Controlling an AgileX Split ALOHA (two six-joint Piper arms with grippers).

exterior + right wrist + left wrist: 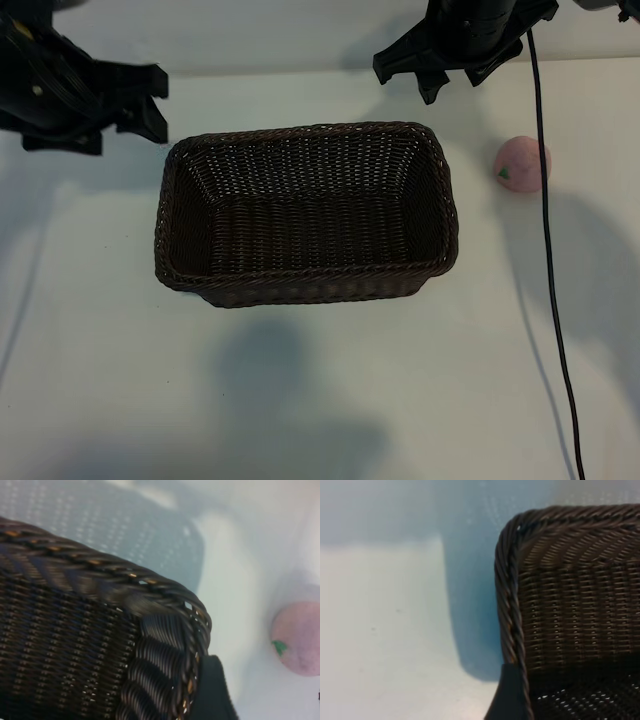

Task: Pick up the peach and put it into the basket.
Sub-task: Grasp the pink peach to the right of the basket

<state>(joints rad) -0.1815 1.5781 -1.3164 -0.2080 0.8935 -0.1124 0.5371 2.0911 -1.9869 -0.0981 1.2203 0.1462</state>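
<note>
The peach (522, 163), a small pale-pink ball with a green leaf mark, lies on the white table to the right of the basket (430, 262). The right wrist view shows the peach (298, 638) too, beyond a rounded corner of the basket (165, 596). The basket is large, dark brown wicker, and holds nothing. My right gripper (428, 80) hangs open over the table behind the basket's far right corner, apart from the peach. My left gripper (158, 102) hovers open by the far left corner, whose braided rim (506, 580) shows in the right half of the left wrist view.
A black cable (548, 260) runs down the table from the right arm, passing right beside the peach. Bare white table (300, 400) lies in front of the basket and to its left.
</note>
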